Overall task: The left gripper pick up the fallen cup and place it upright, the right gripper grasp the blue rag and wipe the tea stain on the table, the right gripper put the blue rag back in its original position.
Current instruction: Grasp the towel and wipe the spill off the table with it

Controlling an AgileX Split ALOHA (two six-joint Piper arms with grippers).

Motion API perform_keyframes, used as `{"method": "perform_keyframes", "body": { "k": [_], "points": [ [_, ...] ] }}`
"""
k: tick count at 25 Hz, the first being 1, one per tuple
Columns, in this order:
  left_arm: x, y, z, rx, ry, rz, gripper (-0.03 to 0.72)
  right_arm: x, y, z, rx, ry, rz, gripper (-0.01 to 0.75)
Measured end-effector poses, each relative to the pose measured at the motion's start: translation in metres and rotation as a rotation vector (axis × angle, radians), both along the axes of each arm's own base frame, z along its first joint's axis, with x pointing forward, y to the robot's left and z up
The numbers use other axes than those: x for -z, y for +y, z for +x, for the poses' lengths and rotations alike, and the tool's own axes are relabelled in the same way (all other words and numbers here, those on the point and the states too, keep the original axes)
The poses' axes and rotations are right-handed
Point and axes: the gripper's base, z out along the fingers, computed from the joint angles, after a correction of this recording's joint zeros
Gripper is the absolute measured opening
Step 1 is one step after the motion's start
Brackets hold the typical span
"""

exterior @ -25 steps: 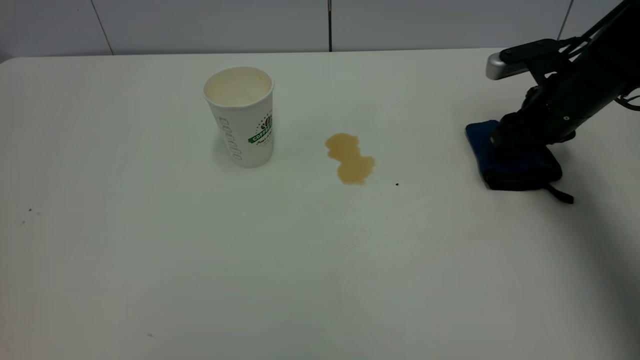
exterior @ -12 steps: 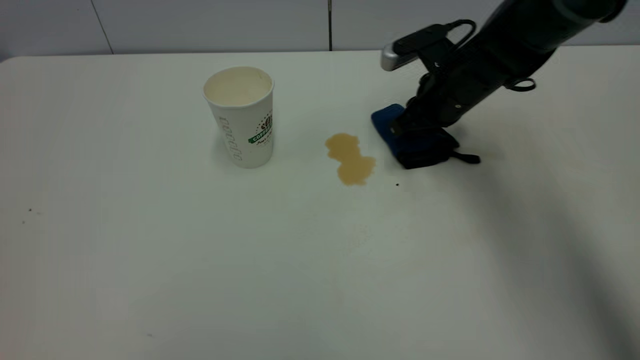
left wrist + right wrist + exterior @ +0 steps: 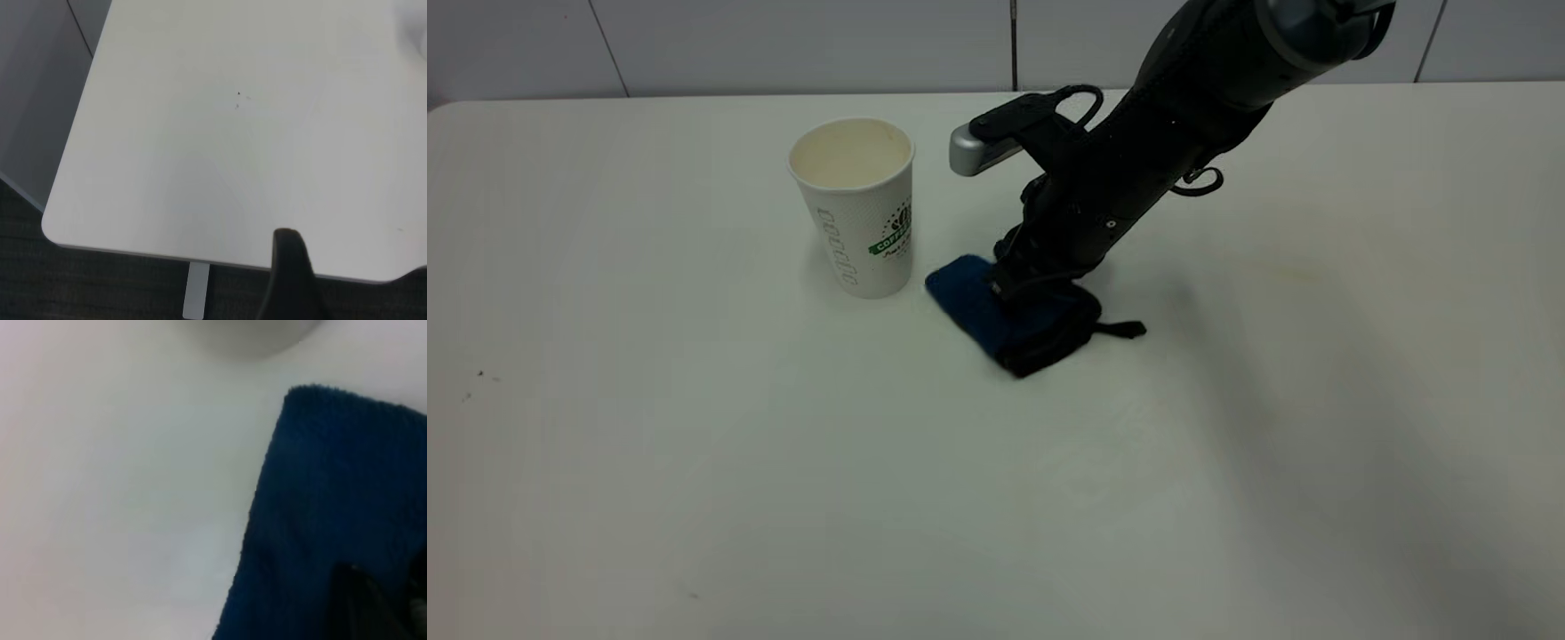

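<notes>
Exterior, cup: the cup (image 3: 859, 206) stands upright at about 10 o'clock on the table (image 3: 694, 462); its step looks done.
Exterior, rag: the blue rag (image 3: 1009, 316) lies flat near table centre, just beside the cup's base at its 4 o'clock, loop strap trailing toward 3 o'clock.
Exterior, right gripper: the right gripper (image 3: 1021, 277) leans in from 1 o'clock and presses onto the rag; fingers clamped on the cloth, as far as the pose shows.
Exterior, stain: no tea stain visible; if any remains, it is under the rag.
Left wrist, left gripper: only a dark part at the frame edge over a table corner; fingers cannot be told. Parked, by the look of it.
Right wrist, rag: blue rag (image 3: 333, 520) fills one side, bare table (image 3: 120, 487) beside it, cup base a pale blur at the edge.
Step in hand: wiping. Judgement: keep pressure even and the cloth flat, turn the stroke away from the cup so it isn't knocked over, check for streaks before returning the rag toward 3 o'clock.
</notes>
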Motion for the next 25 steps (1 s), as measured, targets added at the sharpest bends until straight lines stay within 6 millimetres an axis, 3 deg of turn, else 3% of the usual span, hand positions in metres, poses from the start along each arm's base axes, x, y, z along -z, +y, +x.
{"method": "perform_keyframes", "body": {
  "k": [3,6,10,14,18,25],
  "points": [
    [0.000,0.000,0.000,0.000,0.000,0.000,0.543,-0.001,-0.001,-0.010,-0.076,0.094,-0.067,0.074],
    [0.000,0.000,0.000,0.000,0.000,0.000,0.543,-0.005,-0.012,-0.007,-0.026,0.106,-0.201,0.074],
    [0.000,0.000,0.000,0.000,0.000,0.000,0.543,-0.011,-0.032,0.017,0.217,-0.060,-0.291,0.074],
    [0.000,0.000,0.000,0.000,0.000,0.000,0.543,-0.012,-0.040,0.033,0.400,-0.159,-0.214,0.074],
    [0.000,0.000,0.000,0.000,0.000,0.000,0.543,-0.011,-0.024,0.029,0.398,-0.156,-0.179,0.074],
    [0.000,0.000,0.000,0.001,0.000,-0.001,0.543,-0.010,0.020,0.008,0.248,-0.118,-0.136,0.074]
  ]
}}
